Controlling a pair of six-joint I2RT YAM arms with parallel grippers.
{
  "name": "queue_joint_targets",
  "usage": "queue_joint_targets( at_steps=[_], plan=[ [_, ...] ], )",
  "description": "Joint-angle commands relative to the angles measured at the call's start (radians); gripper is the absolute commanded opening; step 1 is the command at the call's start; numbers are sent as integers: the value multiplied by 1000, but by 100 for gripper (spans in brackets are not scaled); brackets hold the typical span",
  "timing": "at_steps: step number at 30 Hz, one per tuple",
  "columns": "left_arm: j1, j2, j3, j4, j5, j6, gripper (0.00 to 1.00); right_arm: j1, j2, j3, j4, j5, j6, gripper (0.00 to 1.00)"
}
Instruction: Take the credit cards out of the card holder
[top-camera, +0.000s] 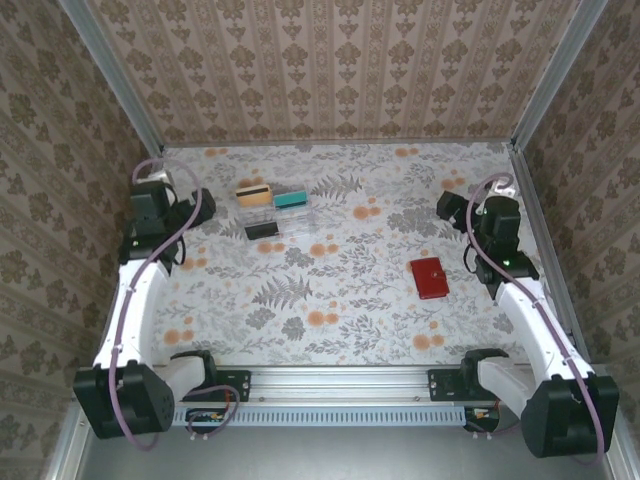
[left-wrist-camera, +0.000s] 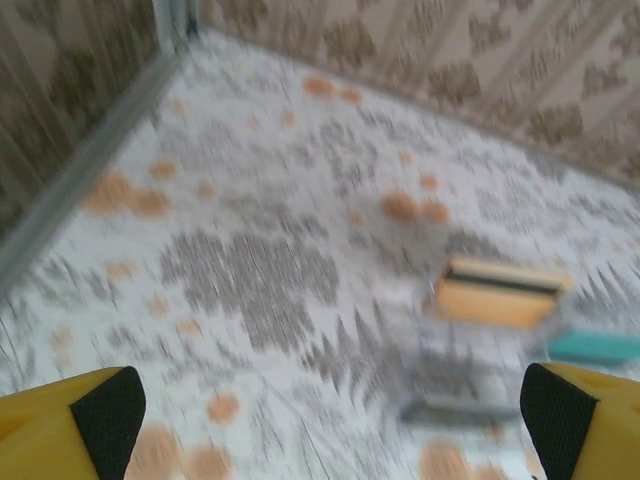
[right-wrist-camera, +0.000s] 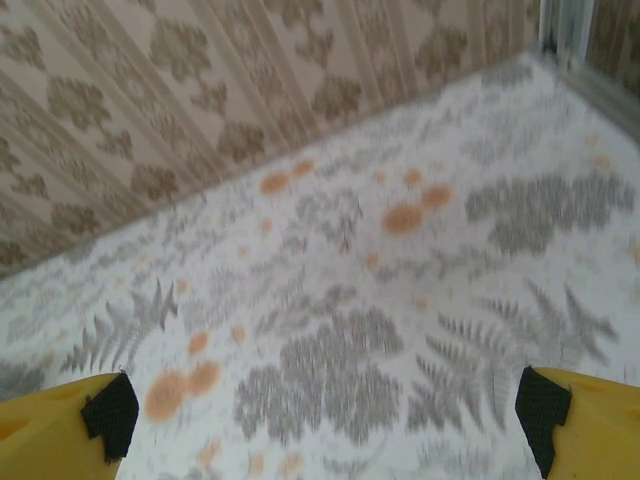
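The red card holder (top-camera: 430, 278) lies shut and flat on the table, right of the middle. The credit cards are at the back left: a tan one with a dark stripe (top-camera: 254, 194), a teal one (top-camera: 291, 199) and a black one (top-camera: 262, 230). My left gripper (top-camera: 198, 210) is just left of the cards and open. The blurred left wrist view has the tan card (left-wrist-camera: 500, 293), the teal card (left-wrist-camera: 595, 347) and the black card (left-wrist-camera: 460, 408) ahead of the open left gripper (left-wrist-camera: 330, 410). My right gripper (top-camera: 450, 208) hovers behind the holder. In its own view the right gripper (right-wrist-camera: 325, 420) is open over bare cloth.
A clear plastic tray (top-camera: 290, 216) sits among the cards. The table (top-camera: 330, 290) has a flowered cloth. Patterned walls with metal corner posts (top-camera: 110, 70) close in the back and both sides. A rail (top-camera: 340, 380) runs along the near edge between the arm bases.
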Motion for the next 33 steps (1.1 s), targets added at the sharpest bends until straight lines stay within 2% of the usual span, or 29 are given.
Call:
queue_joint_targets(
  at_steps=[1, 4, 12, 16, 20, 25, 33],
  plan=[
    [-49, -60, -39, -128, 88, -92, 100, 31, -18, -2, -273, -27, 93, 100],
    [-118, -88, -66, -128, 84, -128, 100, 106, 4, -27, -337, 42, 90, 100],
    [-285, -93, -45, -154, 15, -101, 100, 168, 233, -71, -296, 22, 197, 100],
    [-301, -88, -43, -181, 14, -116, 100, 186, 301, -70, -277, 5, 198, 100],
    [-314, -105, -57, -178, 15, -121, 100, 219, 376, -88, -212, -94, 203, 100],
    [-338, -107, -51, -186, 7, -108, 100, 352, 456, -59, -158, -114, 235, 100],
    [-354, -115, -72, -179, 6, -112, 100, 555, 542, 55, -172, -54, 318, 100]
  ],
)
